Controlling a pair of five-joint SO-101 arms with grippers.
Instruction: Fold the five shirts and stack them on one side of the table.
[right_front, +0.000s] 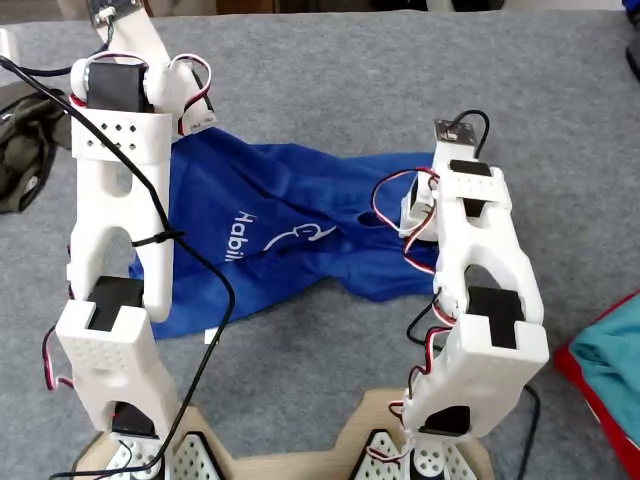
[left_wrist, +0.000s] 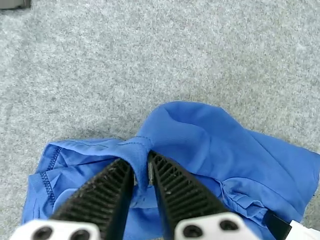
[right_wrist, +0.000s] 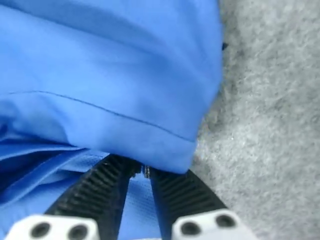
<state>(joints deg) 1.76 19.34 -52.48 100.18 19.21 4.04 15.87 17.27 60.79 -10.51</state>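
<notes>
A blue shirt (right_front: 290, 235) with white print lies crumpled across the middle of the grey table, between my two arms. My left gripper (left_wrist: 141, 172) is shut on a pinched fold of the blue shirt (left_wrist: 200, 145) near its hem, at the shirt's left far edge in the high view. My right gripper (right_wrist: 141, 172) is shut on the blue shirt (right_wrist: 110, 75) at its right edge, next to bare grey carpet. In the high view both grippers are hidden under the white arm bodies.
A dark olive garment (right_front: 22, 150) lies at the table's left edge. At the right edge sits a teal shirt (right_front: 612, 350) on a red one (right_front: 590, 385). The grey table surface (right_front: 400, 70) stretches behind the blue shirt.
</notes>
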